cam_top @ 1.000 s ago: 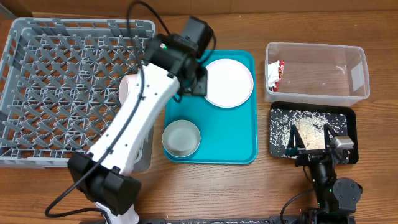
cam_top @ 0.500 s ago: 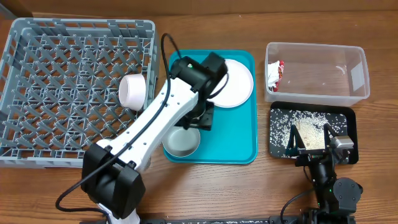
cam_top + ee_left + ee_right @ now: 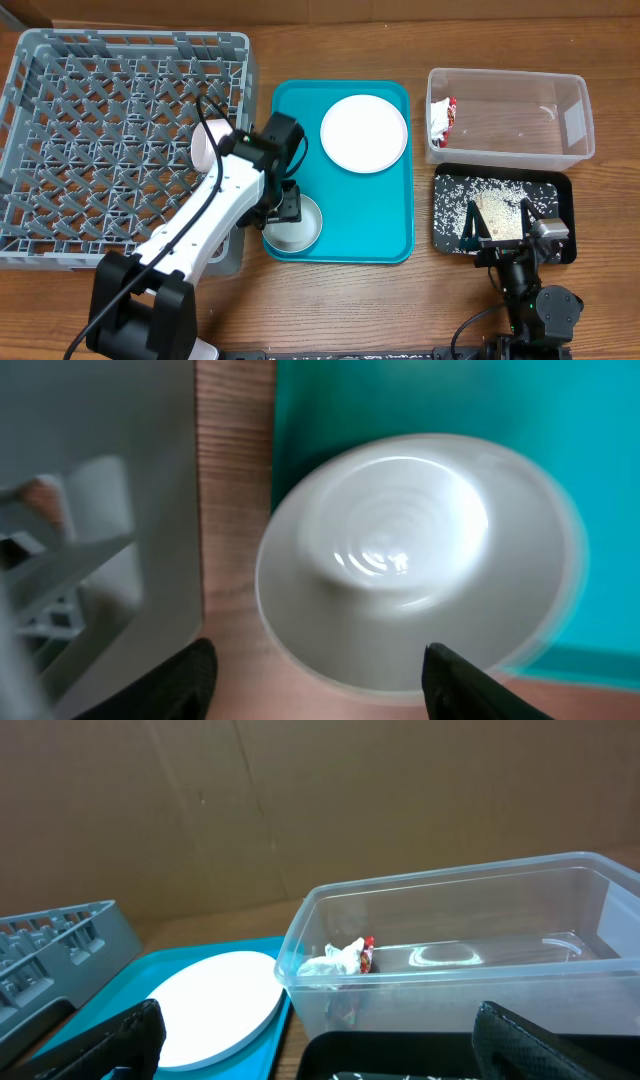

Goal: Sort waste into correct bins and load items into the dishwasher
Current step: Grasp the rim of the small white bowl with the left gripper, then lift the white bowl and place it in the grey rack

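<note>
Grey lattice dish rack [image 3: 100,130] is filling the far-left corner, flat teal tray [image 3: 380,220] is lying mid-table, rice-speckled black tray [image 3: 555,190] is sitting near-right under the spread, empty right gripper [image 3: 498,228], smooth round plate [image 3: 364,133] and grey-sided bowl [image 3: 300,232] are resting on teal tray, saucer [image 3: 203,145] is standing on edge in rack, left gripper [image 3: 287,205] is lowering partly open, empty, over bowl.

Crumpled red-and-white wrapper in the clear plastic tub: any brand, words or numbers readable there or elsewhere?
None readable.
The crumpled red-and-white wrapper in the clear plastic rectangular tub shows only colour patches, too small and creased to read.
No lettering visible on anything else.
</note>
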